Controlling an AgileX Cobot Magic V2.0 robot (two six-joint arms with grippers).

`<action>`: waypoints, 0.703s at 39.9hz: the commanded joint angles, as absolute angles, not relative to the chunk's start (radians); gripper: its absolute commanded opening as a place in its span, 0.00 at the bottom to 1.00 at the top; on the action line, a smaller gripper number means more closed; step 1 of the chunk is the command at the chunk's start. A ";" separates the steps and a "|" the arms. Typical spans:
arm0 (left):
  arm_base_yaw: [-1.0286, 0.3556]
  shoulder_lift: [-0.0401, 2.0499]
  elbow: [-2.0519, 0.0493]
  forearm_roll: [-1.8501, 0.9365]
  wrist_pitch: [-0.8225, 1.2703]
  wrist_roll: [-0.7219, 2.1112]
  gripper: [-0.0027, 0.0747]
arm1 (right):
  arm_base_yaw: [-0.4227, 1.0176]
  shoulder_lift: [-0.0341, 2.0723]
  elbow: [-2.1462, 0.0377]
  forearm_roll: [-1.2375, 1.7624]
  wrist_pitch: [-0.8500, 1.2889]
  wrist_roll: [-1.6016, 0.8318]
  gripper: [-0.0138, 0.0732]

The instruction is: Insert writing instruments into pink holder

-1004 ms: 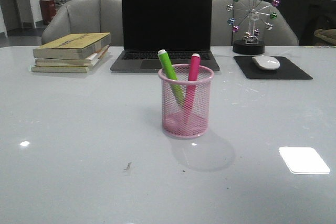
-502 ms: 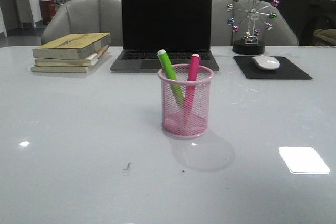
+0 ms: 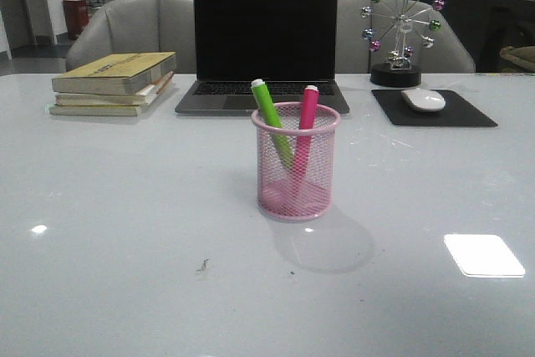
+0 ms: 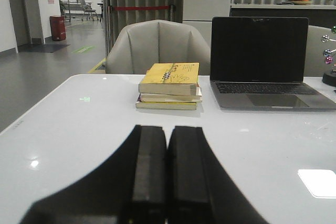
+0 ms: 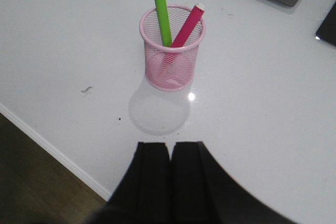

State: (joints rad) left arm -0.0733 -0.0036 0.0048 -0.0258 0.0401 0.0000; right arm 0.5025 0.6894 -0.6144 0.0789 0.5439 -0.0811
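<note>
The pink holder (image 3: 296,165) stands upright mid-table, also seen in the right wrist view (image 5: 171,56). Inside it lean a green marker (image 3: 269,114) (image 5: 162,14) with a whitish tip and a magenta-pink marker (image 3: 306,119) (image 5: 188,22), both sticking out above the rim. My right gripper (image 5: 170,145) is shut and holds nothing, pulled back near the table's front edge, well short of the holder. My left gripper (image 4: 168,129) is shut and holds nothing, over bare table at the left; the holder does not show in its view. Neither gripper appears in the front view.
A laptop (image 3: 264,43) sits behind the holder. A stack of books (image 3: 114,83) lies at the back left. A mouse (image 3: 424,99) on a black pad (image 3: 433,109) and a ball ornament (image 3: 401,35) are at the back right. The table's front edge (image 5: 47,148) drops to the floor.
</note>
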 commanded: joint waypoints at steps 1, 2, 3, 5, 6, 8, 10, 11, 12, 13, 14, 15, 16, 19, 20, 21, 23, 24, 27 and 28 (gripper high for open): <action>-0.075 -0.026 0.009 -0.037 -0.052 0.000 0.15 | 0.496 0.686 -0.640 0.079 0.471 -0.086 0.19; -0.075 -0.026 0.009 -0.037 -0.052 0.000 0.15 | 0.496 0.686 -0.640 0.079 0.471 -0.086 0.19; -0.075 -0.026 0.009 -0.037 -0.052 0.000 0.15 | 0.496 0.686 -0.640 0.079 0.471 -0.086 0.19; -0.075 -0.026 0.009 -0.037 -0.052 0.000 0.15 | 0.496 0.686 -0.640 0.079 0.471 -0.086 0.19; -0.075 -0.026 0.009 -0.037 -0.052 0.000 0.15 | 0.496 0.686 -0.640 0.079 0.471 -0.086 0.19; -0.075 -0.026 0.009 -0.037 -0.052 0.000 0.15 | 0.496 0.686 -0.640 0.079 0.471 -0.086 0.19; -0.075 -0.026 0.009 -0.037 -0.052 0.000 0.15 | 0.496 0.686 -0.640 0.079 0.471 -0.086 0.19; -0.075 -0.026 0.009 -0.037 -0.052 0.000 0.15 | 0.496 0.686 -0.640 0.079 0.471 -0.086 0.19; -0.075 -0.026 0.009 -0.037 -0.052 0.000 0.15 | 0.496 0.686 -0.640 0.079 0.471 -0.086 0.19; -0.075 -0.026 0.009 -0.037 -0.052 0.000 0.15 | 0.496 0.686 -0.640 0.079 0.471 -0.086 0.19; -0.075 -0.026 0.009 -0.037 -0.052 0.000 0.15 | 0.496 0.686 -0.640 0.079 0.471 -0.086 0.19; -0.075 -0.026 0.009 -0.037 -0.052 0.000 0.15 | 0.496 0.686 -0.640 0.079 0.471 -0.086 0.19; -0.075 -0.026 0.009 -0.037 -0.052 0.000 0.15 | 0.496 0.686 -0.640 0.079 0.471 -0.086 0.19; -0.075 -0.026 0.009 -0.037 -0.052 0.000 0.15 | 0.496 0.686 -0.640 0.079 0.471 -0.086 0.19; -0.075 -0.026 0.009 -0.037 -0.052 0.000 0.15 | 0.496 0.686 -0.640 0.079 0.471 -0.086 0.19; -0.075 -0.026 0.009 -0.037 -0.052 0.000 0.15 | 0.496 0.686 -0.640 0.079 0.471 -0.086 0.19; -0.075 -0.026 0.009 -0.037 -0.052 0.000 0.15 | 0.496 0.686 -0.640 0.079 0.471 -0.086 0.19; -0.075 -0.026 0.009 -0.037 -0.052 0.000 0.15 | 0.496 0.686 -0.640 0.079 0.471 -0.086 0.19; -0.075 -0.026 0.009 -0.037 -0.052 0.000 0.15 | 0.485 0.673 -0.637 0.079 0.470 -0.086 0.19; -0.075 -0.026 0.009 -0.037 -0.052 0.000 0.15 | 0.478 0.670 -0.635 0.079 0.467 -0.086 0.19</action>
